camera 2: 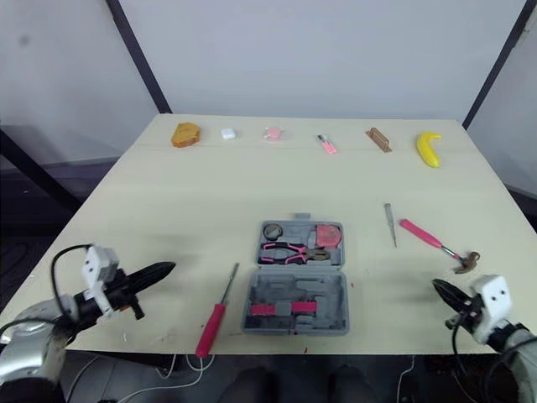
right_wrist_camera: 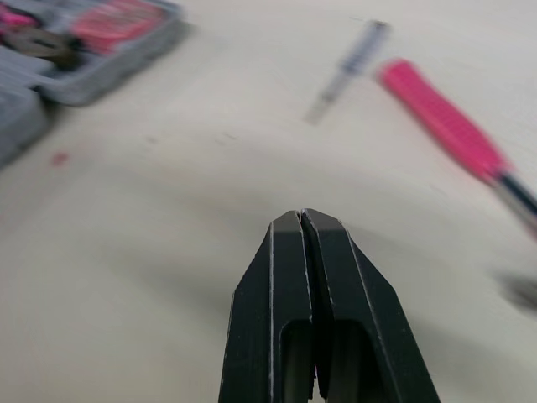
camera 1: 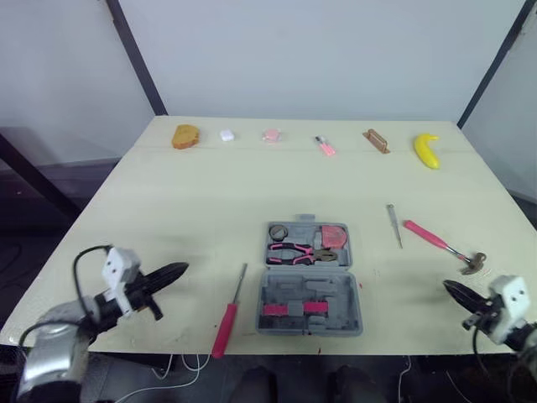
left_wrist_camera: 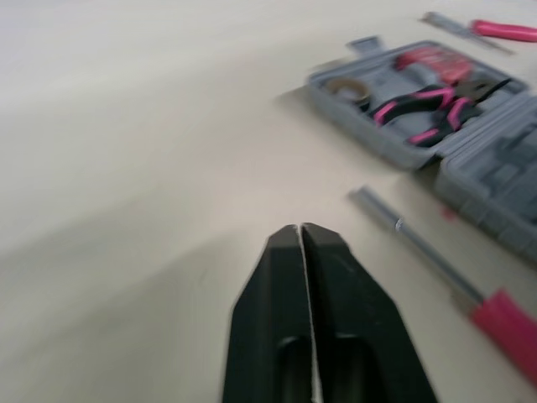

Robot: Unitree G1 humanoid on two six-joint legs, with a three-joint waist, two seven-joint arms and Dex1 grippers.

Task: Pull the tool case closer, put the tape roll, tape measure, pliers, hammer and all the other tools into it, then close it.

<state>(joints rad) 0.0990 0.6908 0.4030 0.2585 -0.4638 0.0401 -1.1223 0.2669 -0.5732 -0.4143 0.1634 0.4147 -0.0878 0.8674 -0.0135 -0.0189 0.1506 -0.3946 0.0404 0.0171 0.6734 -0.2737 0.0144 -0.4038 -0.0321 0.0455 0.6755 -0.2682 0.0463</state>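
Both claws sit at the bottom corners of the frame, each pinched tight on nothing: my left gripper [camera 1: 181,269] at lower left, my right gripper [camera 1: 448,287] at lower right, both over the bare table [camera 1: 210,193]. Between them, at lower centre near the front edge, the tool case [camera 1: 289,294] lies open. Its far half holds the tape roll [camera 1: 278,232], pliers [camera 1: 298,252] and tape measure [camera 1: 333,234]. A red-handled screwdriver [camera 1: 228,315] lies just left of the case, on the side toward my left claw (touching neither). At right centre lies the hammer [camera 1: 436,242], its head near my right claw, with a thin metal tool [camera 1: 393,225] between it and the case. Across the upper frame a row of small things ends in a banana [camera 1: 427,150]. Wide bare tabletop lies between that row and the case.
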